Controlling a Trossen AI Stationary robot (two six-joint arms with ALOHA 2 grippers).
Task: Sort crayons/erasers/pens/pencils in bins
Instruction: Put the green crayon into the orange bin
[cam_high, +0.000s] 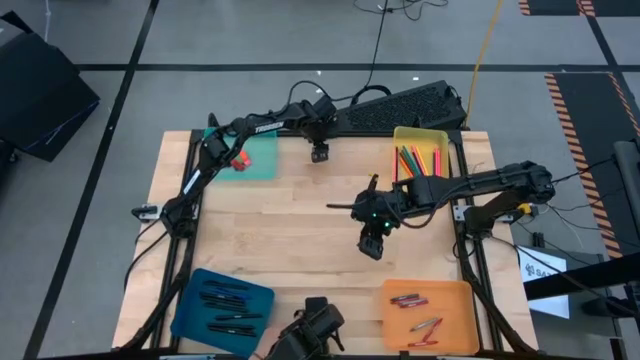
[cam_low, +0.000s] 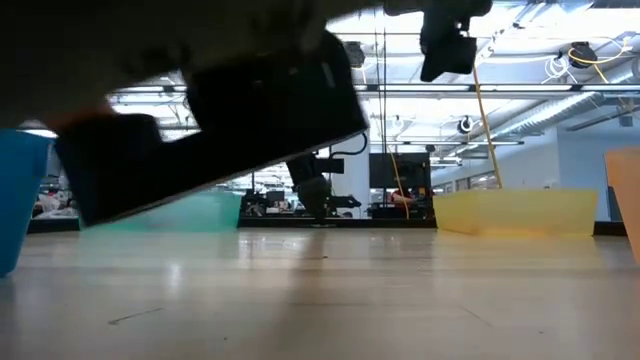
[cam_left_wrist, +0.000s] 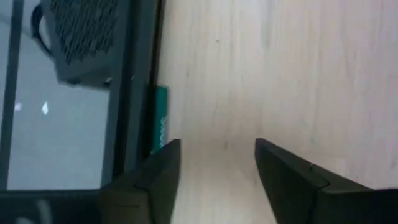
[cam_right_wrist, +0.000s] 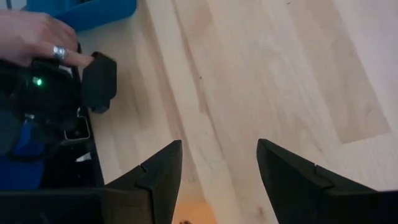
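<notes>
Both grippers hang empty, fingers apart: right gripper mid-surface, left gripper by the far edge beside the teal bin. Pencils fill the yellow bin (far-right corner); pens lie in the blue bin, crayons in the orange bin, both near-edge.

The table has a top of light wood in jointed planks, smooth, with a faint satin sheen where light falls along it in the low view. The bins, teal, yellow, dark blue and orange, look like plastic; the yellow and teal walls appear slightly translucent at table height. The right gripper has matt black fingers that look like hard plastic. The arms are dark and matt.
</notes>
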